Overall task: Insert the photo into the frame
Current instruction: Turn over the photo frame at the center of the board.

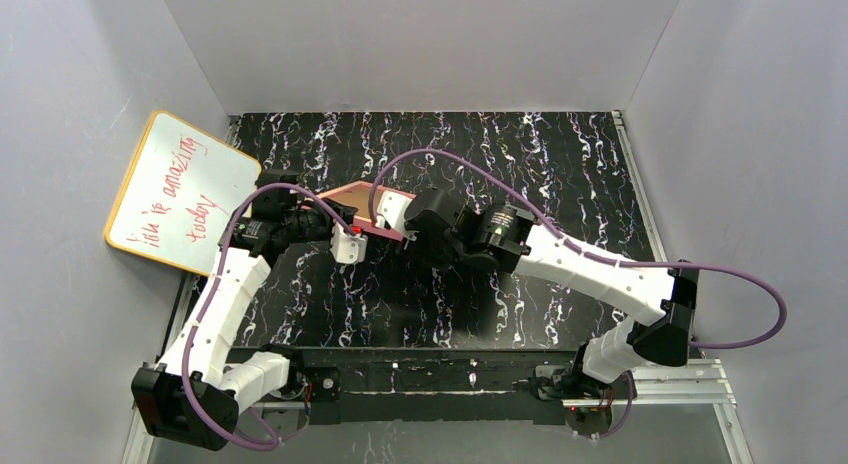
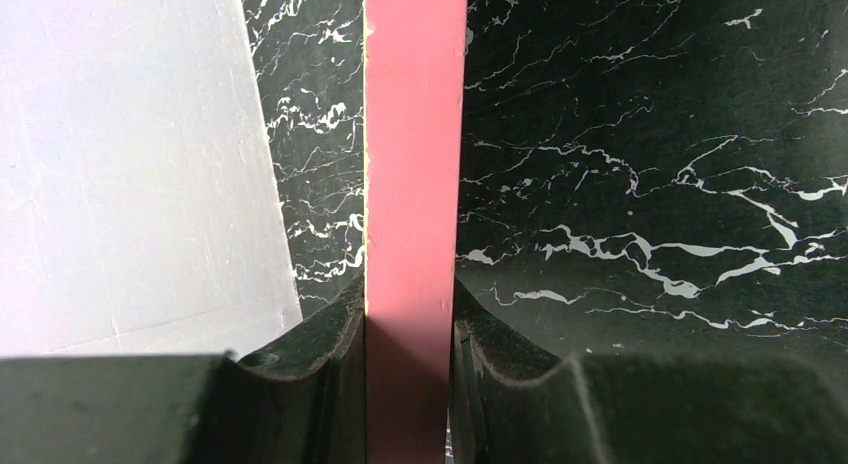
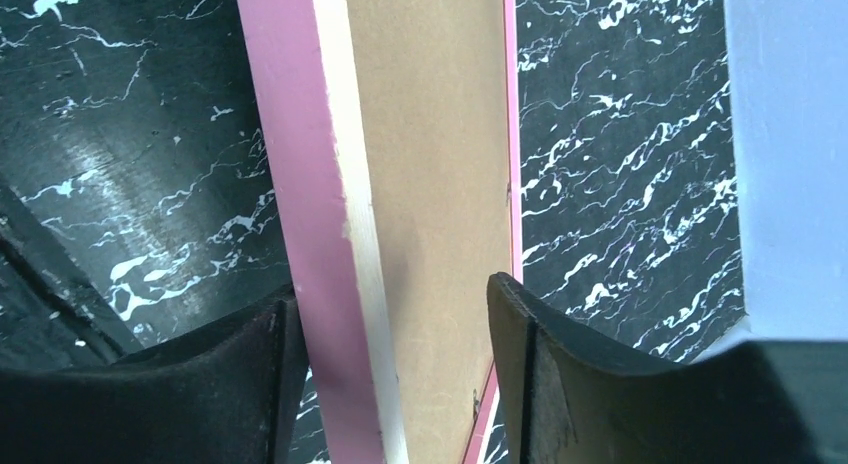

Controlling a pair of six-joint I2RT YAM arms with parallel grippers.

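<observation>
The pink frame is held tilted above the black marbled table, its tan reverse facing up. My left gripper is shut on the frame's edge; in the left wrist view the pink rail runs straight up between both pads of the gripper. My right gripper straddles the frame's other side. In the right wrist view the left finger lies against the pink side, and the right finger stands apart over the tan back. The photo is out of view.
A yellow-rimmed whiteboard with red writing leans at the table's left edge. Grey walls enclose the table on three sides. The purple cables loop over both arms.
</observation>
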